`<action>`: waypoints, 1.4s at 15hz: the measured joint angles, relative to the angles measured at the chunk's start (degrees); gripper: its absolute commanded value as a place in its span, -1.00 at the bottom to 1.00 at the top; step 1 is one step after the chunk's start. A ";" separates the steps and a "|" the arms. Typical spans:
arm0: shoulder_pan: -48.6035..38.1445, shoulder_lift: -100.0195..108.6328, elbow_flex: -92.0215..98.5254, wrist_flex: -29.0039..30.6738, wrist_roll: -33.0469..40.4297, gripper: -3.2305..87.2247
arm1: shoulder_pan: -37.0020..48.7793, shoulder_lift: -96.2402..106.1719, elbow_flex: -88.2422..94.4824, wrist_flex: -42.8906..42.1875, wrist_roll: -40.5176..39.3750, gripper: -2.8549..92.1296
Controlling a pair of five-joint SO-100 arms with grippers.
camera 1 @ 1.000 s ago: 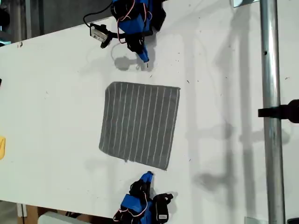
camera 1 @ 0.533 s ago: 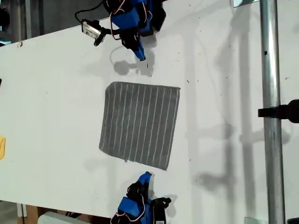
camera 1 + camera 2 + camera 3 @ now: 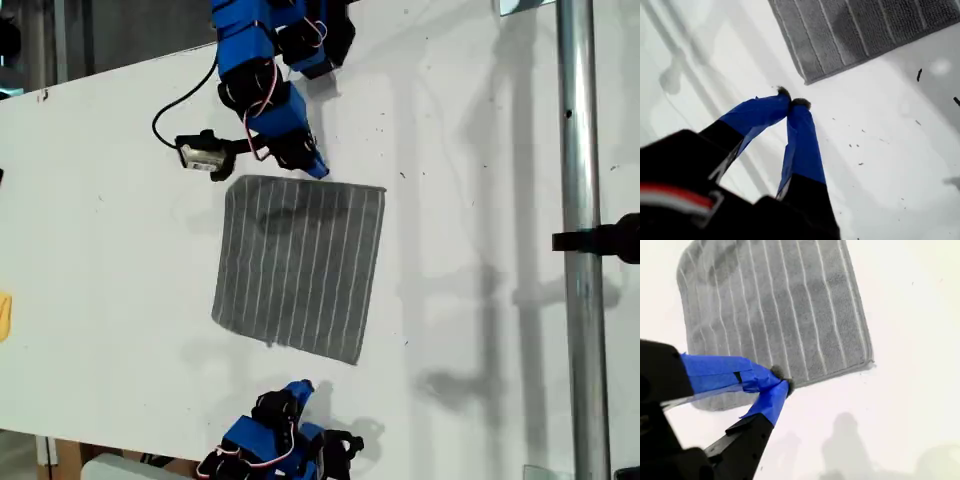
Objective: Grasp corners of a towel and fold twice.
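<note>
The grey towel [image 3: 300, 265] with thin white stripes lies flat and unfolded on the white table [image 3: 110, 250]. My first gripper [image 3: 318, 170] hangs shut and empty over the towel's far edge in the exterior view. In the first wrist view its tips [image 3: 792, 102] sit just short of a towel corner [image 3: 808, 80]. My second gripper [image 3: 303, 386] is shut and empty near the exterior view's bottom, a little off the towel's near edge. In the second wrist view the second gripper [image 3: 782, 382] lines up with that edge, with a corner [image 3: 871, 362] off to one side.
A metal pole [image 3: 580, 250] with a black clamp [image 3: 605, 240] runs down the exterior view's right side. A yellow object [image 3: 4, 315] shows at that view's left edge. Small dark specks [image 3: 919, 75] dot the table near the first gripper.
My first arm moved up from beyond the towel to its far edge. My second arm shifted slightly toward the exterior view's lower left. The towel has not moved.
</note>
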 measured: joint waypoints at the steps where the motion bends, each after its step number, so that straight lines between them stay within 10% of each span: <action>1: 0.35 -2.37 -2.99 0.79 0.00 -0.99 | -0.70 -6.06 -6.77 2.72 -0.97 -0.75; 8: 1.32 -5.98 -5.54 1.49 -0.44 -0.99 | -2.29 -29.44 -15.21 4.13 -5.45 -0.22; 14: 1.85 -5.98 -2.81 0.35 -1.05 -0.99 | -4.75 -41.75 -10.81 -6.42 -5.98 -0.32; 18: 1.85 -5.45 0.70 -0.79 -2.64 -0.99 | -4.75 -46.41 -11.69 -13.10 -6.15 -0.90; 21: 2.29 -5.10 0.88 -1.05 -3.16 -0.99 | -4.92 -47.02 -12.74 -14.94 -5.71 -0.94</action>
